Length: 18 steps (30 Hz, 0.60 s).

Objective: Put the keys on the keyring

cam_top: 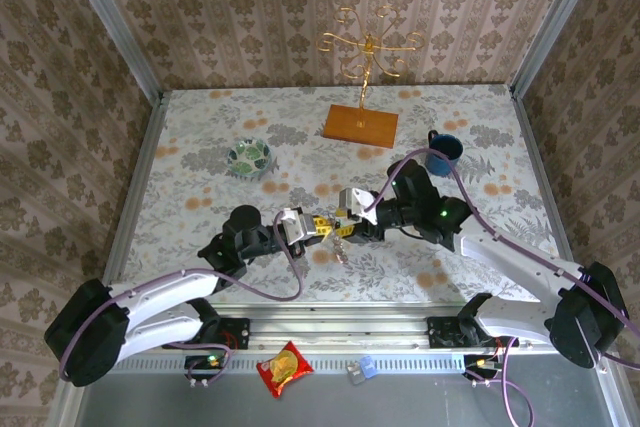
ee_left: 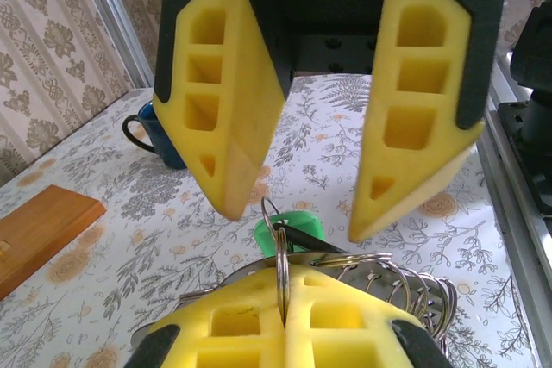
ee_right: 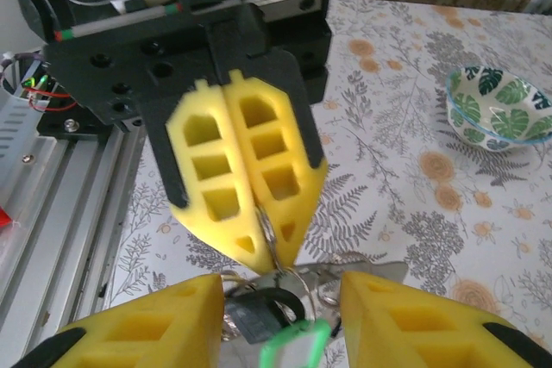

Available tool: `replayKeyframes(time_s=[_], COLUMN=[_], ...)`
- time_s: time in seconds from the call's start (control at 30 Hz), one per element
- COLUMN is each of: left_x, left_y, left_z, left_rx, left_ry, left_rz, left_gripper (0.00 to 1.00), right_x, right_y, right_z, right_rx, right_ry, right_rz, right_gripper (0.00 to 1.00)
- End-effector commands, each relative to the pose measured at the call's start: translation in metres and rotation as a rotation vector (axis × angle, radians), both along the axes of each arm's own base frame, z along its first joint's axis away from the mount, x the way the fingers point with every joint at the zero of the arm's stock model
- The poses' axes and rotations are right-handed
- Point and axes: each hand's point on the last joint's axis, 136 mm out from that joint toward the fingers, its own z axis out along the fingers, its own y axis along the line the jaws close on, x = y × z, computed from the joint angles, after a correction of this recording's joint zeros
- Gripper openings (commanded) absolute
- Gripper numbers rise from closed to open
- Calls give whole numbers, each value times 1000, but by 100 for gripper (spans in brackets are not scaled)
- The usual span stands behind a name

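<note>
Largely hidden, the keyring [ee_left: 282, 269] sits pinched between the left jaws.

The left gripper [ee_left: 283, 275] and right gripper [ee_left: 300, 220] meet tip to tip at mid-table, each blocking the other's way forward. The left pinches the keyring [ee_left: 280, 247], whose ring sits between the right's spread jaws. Bare tablecloth [cam_top: 200, 207] lies open on both sides. Farther back stand a patterned bowl [cam_top: 249, 157], a gold wire stand [cam_top: 367, 47] and, just behind the right arm [cam_top: 510, 252], a blue mug [cam_top: 443, 152].
</note>
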Motion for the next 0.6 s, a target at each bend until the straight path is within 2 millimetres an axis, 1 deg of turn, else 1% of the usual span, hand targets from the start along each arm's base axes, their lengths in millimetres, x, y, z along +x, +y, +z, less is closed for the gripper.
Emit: replayKeyframes(time_s=[0.0,0.13,0.27,0.43,0.5,0.53,0.57], left_x=[-5,-7,-11,-13,-11,-10,-8], left_y=[-3,-4,-5,-7,-6,-6,-5], left_z=[17,17,17,18,18,18,17], left_rx=[-66,-66,-64,-65,-60,-54,-45], left_ry=[-25,-24,-22,-24,-21,-20,-20], left_rz=[-39,-56,-81,-97,-86,-78,-65], left_gripper=[0,0,0,0,0,0,0], right_x=[-3,-4,-5,-8,-9,-9,-9], right_y=[0,3,4,6,5,5,3], right_z=[1,4,2,-3,-4,-2,-1], right_rx=[6,18,6,-33,-44,-44,-41], right_ry=[-19,-22,-9,12,19,19,16], right_rz=[5,17,34,64,70,66,57], right_gripper=[40,34,30,21,20,22,27])
